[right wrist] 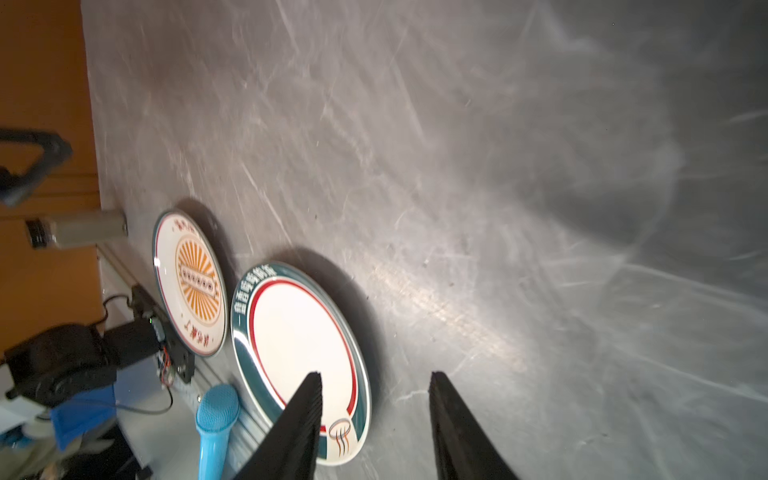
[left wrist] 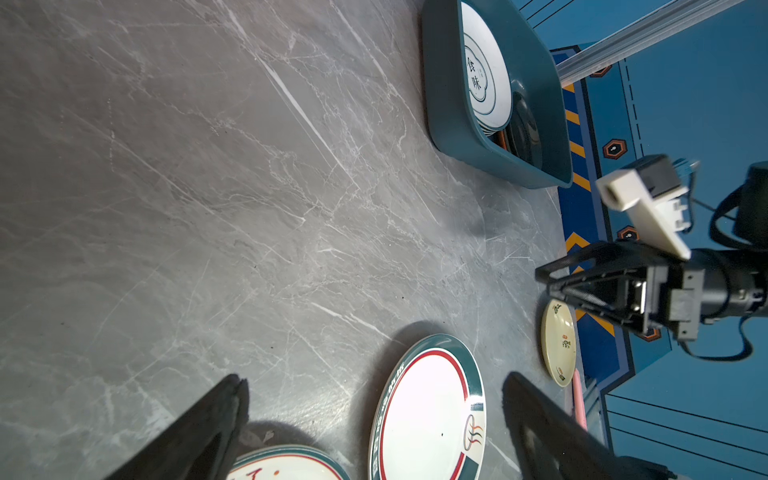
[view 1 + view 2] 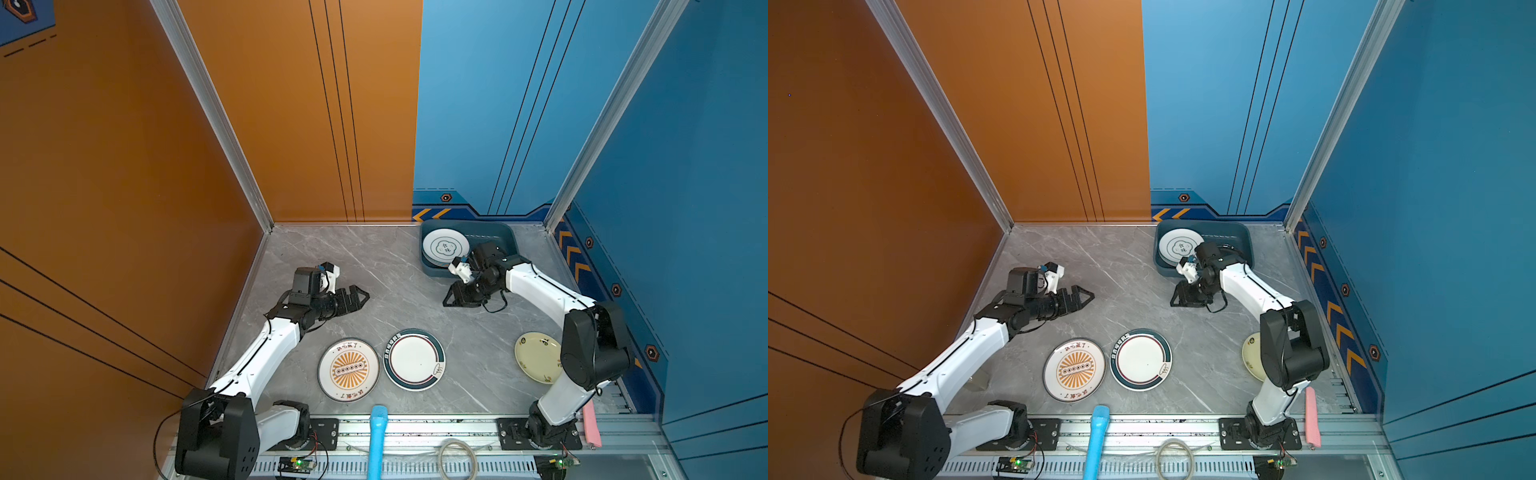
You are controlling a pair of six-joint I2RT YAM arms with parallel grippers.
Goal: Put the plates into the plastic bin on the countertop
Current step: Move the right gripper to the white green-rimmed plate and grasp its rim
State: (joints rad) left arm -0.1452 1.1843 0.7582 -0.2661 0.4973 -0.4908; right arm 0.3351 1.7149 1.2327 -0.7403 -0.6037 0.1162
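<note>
Your left end effector (image 3: 360,296) is wide open with nothing in it. It hangs over bare worktop (image 3: 374,257) left of centre, tips toward the middle. The left wrist view looks past its fingers (image 2: 208,436) at the teal-rimmed plate (image 2: 428,415).

Your right end effector (image 3: 450,296) has its jaws part-way apart and is empty. In the right wrist view worktop and the edge of the teal-rimmed plate show between them. It sits low over the worktop, just off the front wall of the bin (image 3: 498,235).

The bin is at the back right of the worktop, against the rear wall. Inside, a cloud-motif plate (image 3: 445,247) tops a stack at the bin's left end. A dark plate (image 2: 525,133) lies at the other end, hidden by the right arm in both top views.

Three plates lie flat out on the worktop. The sunburst plate (image 3: 348,370) and the teal-rimmed plate are just beside each other near the front edge, centre. The cream plate (image 3: 536,357) is front right, partly behind the right arm's elbow.
</note>
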